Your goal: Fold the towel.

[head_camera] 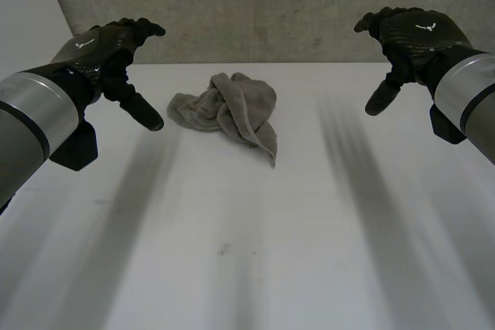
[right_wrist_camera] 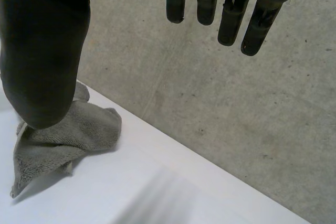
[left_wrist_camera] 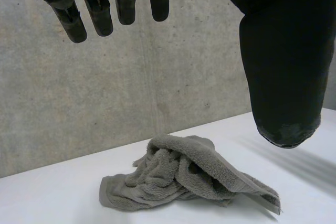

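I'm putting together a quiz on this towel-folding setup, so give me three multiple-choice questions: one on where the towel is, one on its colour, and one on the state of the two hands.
1. Where is the towel?
A. On the table, toward its far edge
B. Hanging off the table's near edge
C. On the floor

2. What colour is the towel?
A. White
B. Grey
C. Blue

3. How are the left hand and the right hand?
A. Both open, holding nothing
B. Both shut on the towel
C. One shut on the towel, one open

Answers:
1 A: the head view shows it crumpled on the white tabletop near the far edge.
2 B: it is grey in every view.
3 A: each wrist view shows straight fingers in the air, apart from the towel.
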### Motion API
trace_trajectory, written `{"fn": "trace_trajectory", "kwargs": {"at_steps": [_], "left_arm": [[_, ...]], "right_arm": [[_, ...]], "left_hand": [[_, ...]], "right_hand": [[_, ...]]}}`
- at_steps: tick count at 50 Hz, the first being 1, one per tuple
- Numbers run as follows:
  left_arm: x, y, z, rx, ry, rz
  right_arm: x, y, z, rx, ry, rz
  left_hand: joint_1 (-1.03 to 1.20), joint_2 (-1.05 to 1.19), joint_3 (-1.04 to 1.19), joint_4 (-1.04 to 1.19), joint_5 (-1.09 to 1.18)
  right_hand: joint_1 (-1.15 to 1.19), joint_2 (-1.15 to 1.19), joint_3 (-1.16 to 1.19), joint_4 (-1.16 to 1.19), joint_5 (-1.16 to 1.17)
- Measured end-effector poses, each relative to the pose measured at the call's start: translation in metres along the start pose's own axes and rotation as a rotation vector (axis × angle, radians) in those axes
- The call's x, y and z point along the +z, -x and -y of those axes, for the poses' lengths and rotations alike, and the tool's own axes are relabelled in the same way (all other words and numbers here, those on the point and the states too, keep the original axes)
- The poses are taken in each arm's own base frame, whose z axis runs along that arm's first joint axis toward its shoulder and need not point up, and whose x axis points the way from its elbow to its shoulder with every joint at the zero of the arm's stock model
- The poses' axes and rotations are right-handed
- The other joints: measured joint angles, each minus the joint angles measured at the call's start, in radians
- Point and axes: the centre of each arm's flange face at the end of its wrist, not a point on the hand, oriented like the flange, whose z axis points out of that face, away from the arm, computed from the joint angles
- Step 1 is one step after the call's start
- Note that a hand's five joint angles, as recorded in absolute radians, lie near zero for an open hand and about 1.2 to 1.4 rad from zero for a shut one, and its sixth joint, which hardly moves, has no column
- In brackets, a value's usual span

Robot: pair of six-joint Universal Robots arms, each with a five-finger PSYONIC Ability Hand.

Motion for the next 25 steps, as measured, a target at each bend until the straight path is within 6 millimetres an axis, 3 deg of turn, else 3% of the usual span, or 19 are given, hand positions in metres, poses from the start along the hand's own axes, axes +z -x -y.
{"fn": "trace_trajectory", "kwargs": {"at_steps": [7,17,25], "left_arm": [[0.004,0.002,0.0,0.0,-0.014,0.004],[0.014,0.018,-0.003,0.0,-0.046,0.048],[0.017,0.025,-0.018,-0.008,-0.032,0.067]], "right_arm": [[0.003,0.001,-0.006,0.002,0.014,0.002],[0.017,0.006,-0.031,0.025,0.085,0.02],[0.039,0.036,-0.06,0.025,0.107,0.093]], "left_hand": [[0.0,0.0,0.0,0.0,0.0],[0.0,0.0,0.0,0.0,0.0],[0.0,0.0,0.0,0.0,0.0]], "right_hand": [[0.0,0.0,0.0,0.0,0.0],[0.0,0.0,0.0,0.0,0.0],[0.0,0.0,0.0,0.0,0.0]]}}
